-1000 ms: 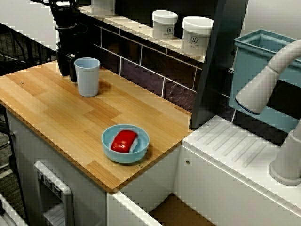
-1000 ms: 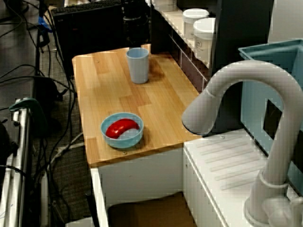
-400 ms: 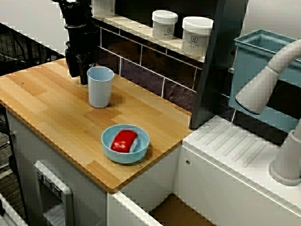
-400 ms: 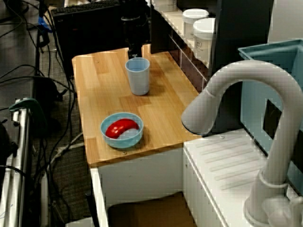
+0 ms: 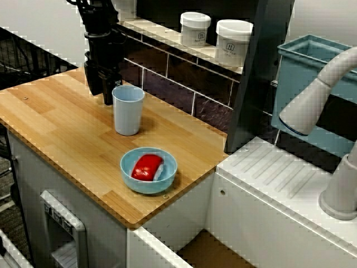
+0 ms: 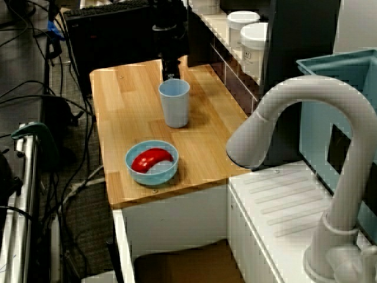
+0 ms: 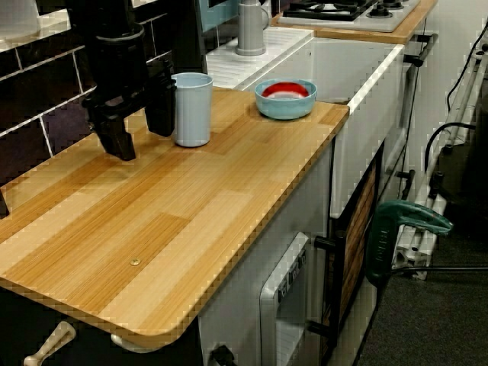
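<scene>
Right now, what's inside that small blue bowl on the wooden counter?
A red rounded thing lies in the blue bowl, with something pale beside it. What it is, and the bowl's floor beneath it, cannot be seen.

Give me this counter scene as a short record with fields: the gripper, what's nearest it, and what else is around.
Gripper: black gripper, jaws apart, nothing between them, low over the wooden counter
Nearest thing: pale blue cup, upright, just outside one finger; contact unclear
Further along: light blue bowl holding a red object, apart from the cup
Shelf behind: small white jar, larger white jar
Beside the counter: white tap, blue bin
</scene>
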Robot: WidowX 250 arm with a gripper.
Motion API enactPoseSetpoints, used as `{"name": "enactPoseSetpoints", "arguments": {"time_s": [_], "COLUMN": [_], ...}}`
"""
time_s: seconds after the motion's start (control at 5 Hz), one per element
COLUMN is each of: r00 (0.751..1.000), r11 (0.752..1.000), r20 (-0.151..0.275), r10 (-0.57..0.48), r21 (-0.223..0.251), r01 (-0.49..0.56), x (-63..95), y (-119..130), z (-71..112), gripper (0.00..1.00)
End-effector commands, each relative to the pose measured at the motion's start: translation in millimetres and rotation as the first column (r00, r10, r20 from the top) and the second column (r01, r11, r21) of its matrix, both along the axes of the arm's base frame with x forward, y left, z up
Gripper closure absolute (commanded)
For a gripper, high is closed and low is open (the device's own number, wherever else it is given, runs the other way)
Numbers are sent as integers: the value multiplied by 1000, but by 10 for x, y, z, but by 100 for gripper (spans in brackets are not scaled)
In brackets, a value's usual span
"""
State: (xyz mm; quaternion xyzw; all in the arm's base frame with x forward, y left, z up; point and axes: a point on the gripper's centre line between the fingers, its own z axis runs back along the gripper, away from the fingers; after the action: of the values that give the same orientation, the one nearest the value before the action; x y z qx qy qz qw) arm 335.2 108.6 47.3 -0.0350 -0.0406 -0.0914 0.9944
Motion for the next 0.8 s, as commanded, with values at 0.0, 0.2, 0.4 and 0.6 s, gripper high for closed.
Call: {"name": "enactPoseSetpoints", "arguments": {"time_s": [0.0, 0.2, 0.4, 0.6], "r00": [997, 998, 998, 998], "r11": [999, 999, 999, 999], "r20": [72, 64, 61, 56], "r10": [-10, -14, -21, -33], "r21": [38, 39, 35, 25], "r01": [8, 12, 19, 32], "x": [-159, -177, -208, -260], "y": [-252, -333, -406, -488], "z": [184, 150, 158, 186], "gripper": [0, 0, 0, 0]}}
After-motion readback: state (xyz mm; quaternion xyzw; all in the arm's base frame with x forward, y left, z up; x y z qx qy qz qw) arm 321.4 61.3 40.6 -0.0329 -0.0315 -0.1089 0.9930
